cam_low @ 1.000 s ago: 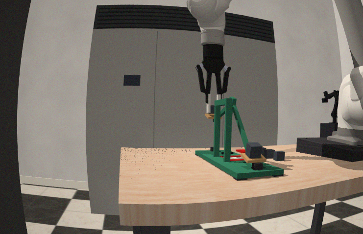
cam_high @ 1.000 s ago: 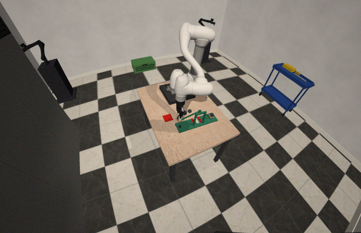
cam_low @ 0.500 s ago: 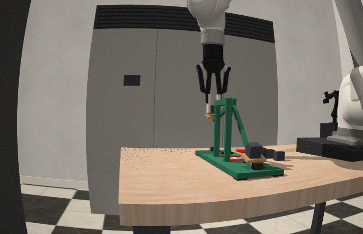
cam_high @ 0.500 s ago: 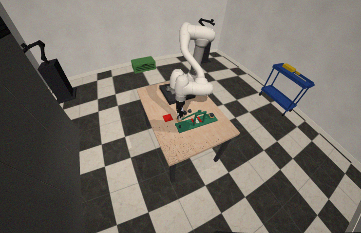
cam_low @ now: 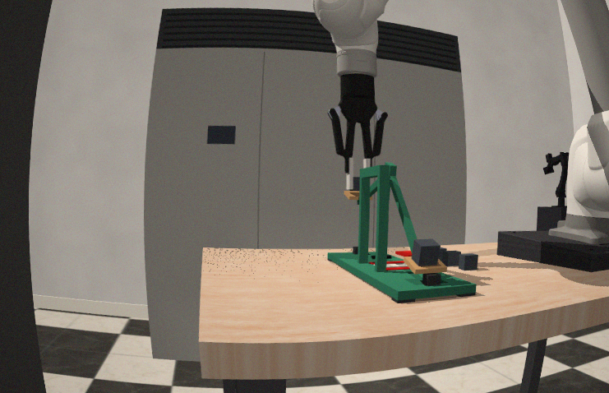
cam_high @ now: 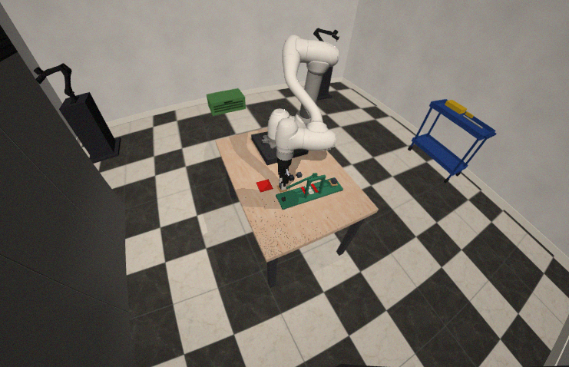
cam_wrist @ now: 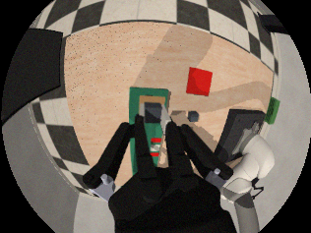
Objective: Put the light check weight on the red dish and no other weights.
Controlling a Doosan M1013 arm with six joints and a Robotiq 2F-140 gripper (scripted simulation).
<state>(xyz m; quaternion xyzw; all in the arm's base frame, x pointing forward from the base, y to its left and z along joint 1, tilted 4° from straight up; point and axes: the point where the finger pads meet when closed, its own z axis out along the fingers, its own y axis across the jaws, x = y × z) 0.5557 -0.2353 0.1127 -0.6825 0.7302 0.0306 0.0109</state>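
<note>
The green rocker balance (cam_high: 293, 200) (cam_low: 374, 275) (cam_wrist: 134, 104) is tilted: its near pan (cam_low: 425, 267) is low with a dark cube weight (cam_high: 333, 180) (cam_low: 426, 252) on it, its other pan (cam_low: 352, 195) (cam_wrist: 152, 98) is high. My gripper (cam_high: 283, 186) (cam_low: 357, 181) (cam_wrist: 152, 110) is at the high pan, its fingers against a dark weight (cam_low: 356, 183) (cam_wrist: 153, 110) there; a post partly hides them. The pointer is not clear against the red and white fields. The red dish (cam_high: 264, 185) (cam_wrist: 199, 82) lies flat, nothing on it.
A dark weight (cam_high: 299, 174) (cam_low: 468, 261) (cam_wrist: 193, 116) stands on the table beside the balance, with at least one more (cam_low: 452, 257) near it. The black arm base (cam_high: 259, 149) (cam_low: 518, 247) is at the back. The balance's uprights (cam_low: 382, 217) stand close to my fingers.
</note>
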